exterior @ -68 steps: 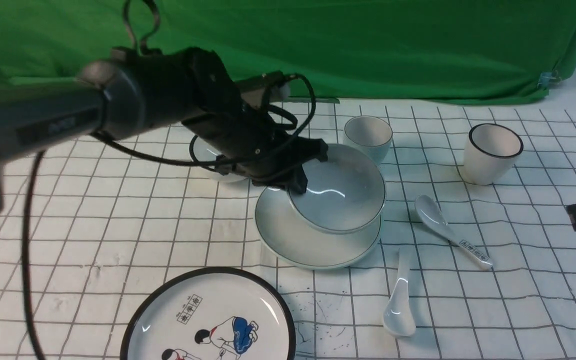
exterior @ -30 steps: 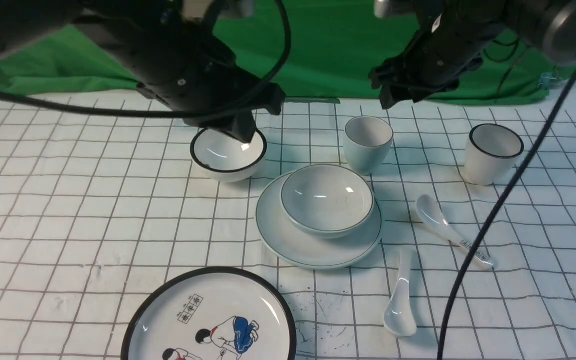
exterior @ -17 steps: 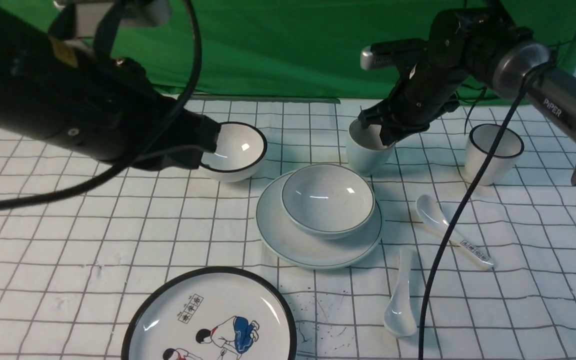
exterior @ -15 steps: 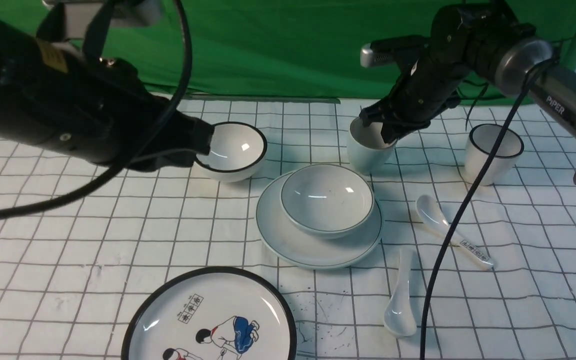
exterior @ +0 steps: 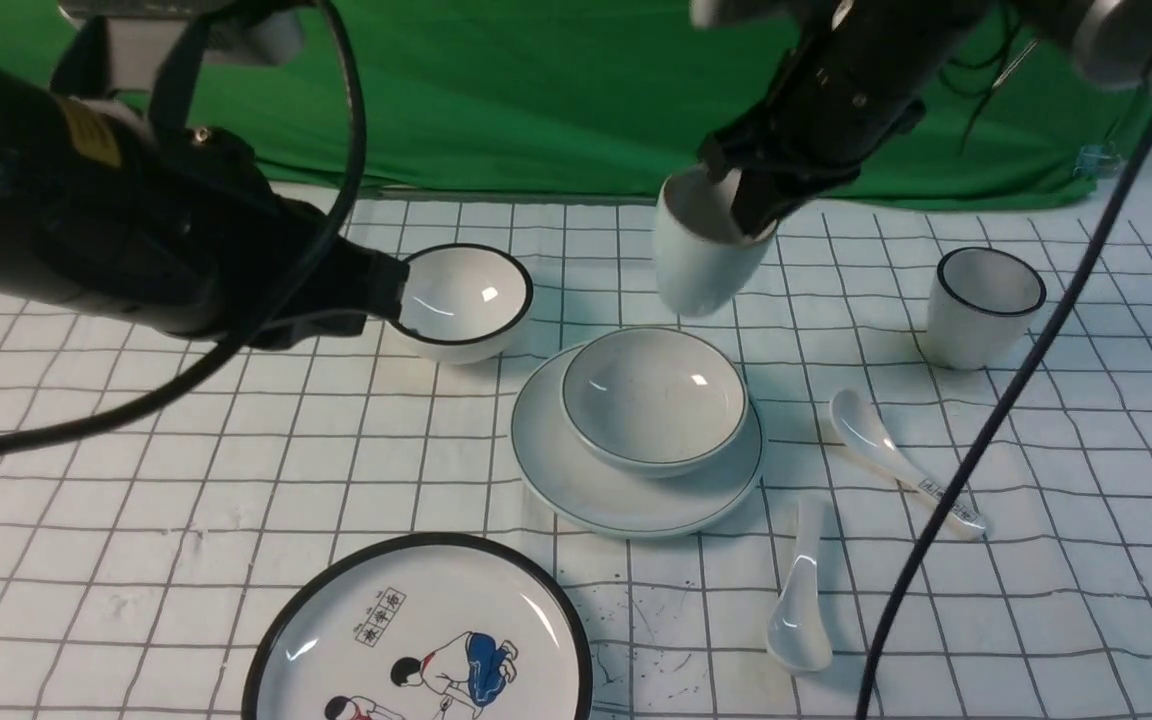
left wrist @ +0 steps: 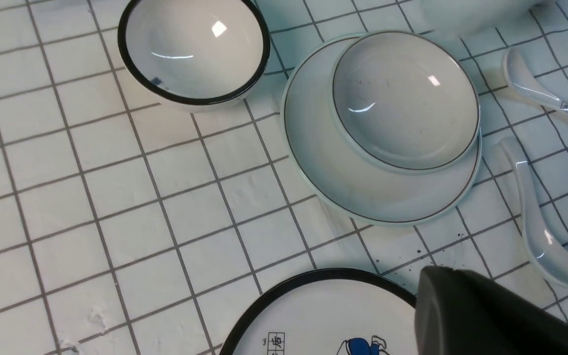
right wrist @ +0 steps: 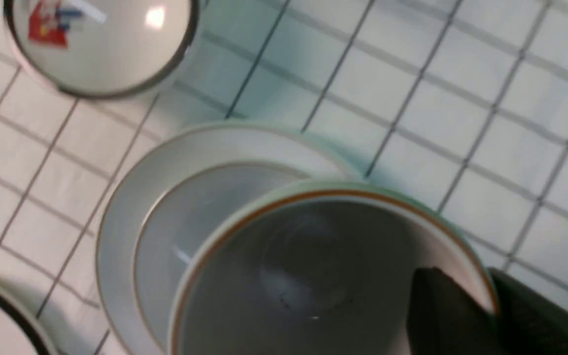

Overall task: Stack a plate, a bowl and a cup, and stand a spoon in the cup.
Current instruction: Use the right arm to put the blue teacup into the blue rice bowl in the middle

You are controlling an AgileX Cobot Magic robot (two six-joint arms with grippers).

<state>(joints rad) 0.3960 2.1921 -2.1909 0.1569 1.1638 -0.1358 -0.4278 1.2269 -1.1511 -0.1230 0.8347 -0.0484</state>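
Observation:
The pale bowl (exterior: 651, 400) sits in the pale plate (exterior: 626, 505), a little toward its far right side. My right gripper (exterior: 748, 205) is shut on the rim of the pale cup (exterior: 696, 262), one finger inside and one outside. The cup hangs tilted in the air just behind the bowl. In the right wrist view the cup (right wrist: 313, 276) fills the lower middle, hiding part of the bowl (right wrist: 185, 222). The plain white spoon (exterior: 801, 600) lies on the cloth in front of the plate, to the right. My left gripper (exterior: 386, 292) is shut and empty, beside a black-rimmed bowl.
A black-rimmed bowl (exterior: 461, 300) stands behind the plate to the left. A black-rimmed cup (exterior: 981, 305) is at the far right. A spoon with printed marks (exterior: 896, 465) lies right of the plate. A cartoon plate (exterior: 421, 640) sits at the front edge.
The left arm set the bowl on the plate and drew back to the left. The right gripper came down, shut on the cup's rim and lifted it up and left.

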